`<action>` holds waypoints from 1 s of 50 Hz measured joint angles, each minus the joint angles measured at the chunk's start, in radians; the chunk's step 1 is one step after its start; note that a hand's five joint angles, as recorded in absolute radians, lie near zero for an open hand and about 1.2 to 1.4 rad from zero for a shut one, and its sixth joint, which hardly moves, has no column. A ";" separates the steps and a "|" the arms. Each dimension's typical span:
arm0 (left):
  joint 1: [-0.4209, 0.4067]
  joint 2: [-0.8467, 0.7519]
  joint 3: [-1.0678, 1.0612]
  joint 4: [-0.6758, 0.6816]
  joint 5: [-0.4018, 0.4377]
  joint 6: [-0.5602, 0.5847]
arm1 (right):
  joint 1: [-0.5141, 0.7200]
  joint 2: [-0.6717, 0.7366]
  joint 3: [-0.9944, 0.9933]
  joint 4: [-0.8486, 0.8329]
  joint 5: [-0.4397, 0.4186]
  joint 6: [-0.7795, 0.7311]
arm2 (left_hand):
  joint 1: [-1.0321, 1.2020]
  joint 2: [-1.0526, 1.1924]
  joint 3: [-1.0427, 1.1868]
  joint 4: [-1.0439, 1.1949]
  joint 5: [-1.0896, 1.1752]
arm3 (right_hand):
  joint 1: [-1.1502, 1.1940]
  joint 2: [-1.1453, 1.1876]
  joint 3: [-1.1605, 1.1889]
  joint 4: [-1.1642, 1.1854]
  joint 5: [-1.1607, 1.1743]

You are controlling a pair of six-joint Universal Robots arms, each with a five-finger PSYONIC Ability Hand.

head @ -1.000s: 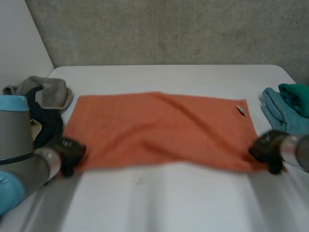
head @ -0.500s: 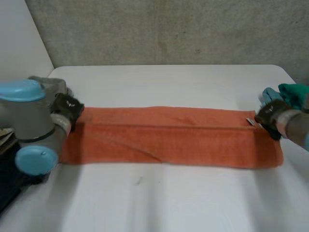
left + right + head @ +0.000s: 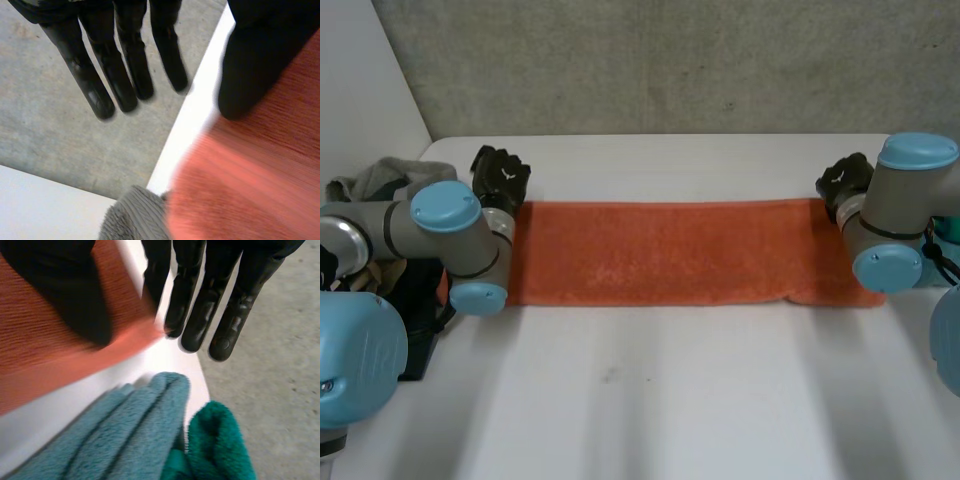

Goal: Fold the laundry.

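Fingers [image 3: 134, 55] straight and empty, left hand [image 3: 500, 175] and right hand [image 3: 842, 180] should rise cleanly from the folded orange terry towel [image 3: 660, 255], not dragging its far corners.

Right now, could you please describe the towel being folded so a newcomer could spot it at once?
On the white table, look between the left hand and the right hand: the orange towel lies there as a long strip. It alone is orange and flat; the grey cloth at one end is crumpled, the teal towels at the other fluffy.
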 measured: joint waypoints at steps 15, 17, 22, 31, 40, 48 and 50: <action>-0.041 0.320 -0.274 0.030 0.005 -0.127 | -0.015 -0.405 0.278 0.004 -0.083 0.381 | -0.633 -0.640 -0.656 -0.658 -0.644 | -0.464 -0.609 -0.633 -0.611 -0.606; -0.041 0.389 -0.332 0.025 0.009 -0.187 | -0.024 -0.469 0.356 0.022 -0.136 0.407 | -0.633 -0.640 -0.656 -0.658 -0.644 | -0.464 -0.609 -0.633 -0.611 -0.606; -0.037 0.553 -0.496 -0.016 0.035 -0.388 | -0.074 -0.577 0.549 0.089 -0.244 0.439 | -0.633 -0.640 -0.656 -0.658 -0.644 | -0.464 -0.609 -0.633 -0.611 -0.606; -0.027 0.643 -0.675 -0.145 0.086 -0.601 | -0.180 -0.618 0.851 0.098 -0.327 0.443 | -0.633 -0.640 -0.656 -0.658 -0.644 | -0.358 -0.476 -0.478 -0.487 -0.490; -0.005 0.632 -0.737 -0.156 0.090 -0.612 | -0.240 -0.593 0.952 -0.062 -0.394 0.437 | -0.633 -0.640 -0.656 -0.658 -0.644 | -0.247 -0.358 -0.354 -0.355 -0.378; -0.004 0.628 -0.738 -0.149 0.087 -0.607 | -0.245 -0.540 0.954 -0.146 -0.410 0.436 | -0.633 -0.640 -0.656 -0.658 -0.644 | -0.060 -0.124 -0.141 -0.146 -0.170; -0.005 0.628 -0.738 -0.148 0.087 -0.607 | -0.244 -0.530 0.951 -0.162 -0.410 0.436 | -0.633 -0.640 -0.656 -0.658 -0.644 | 0.027 -0.017 -0.029 -0.036 -0.062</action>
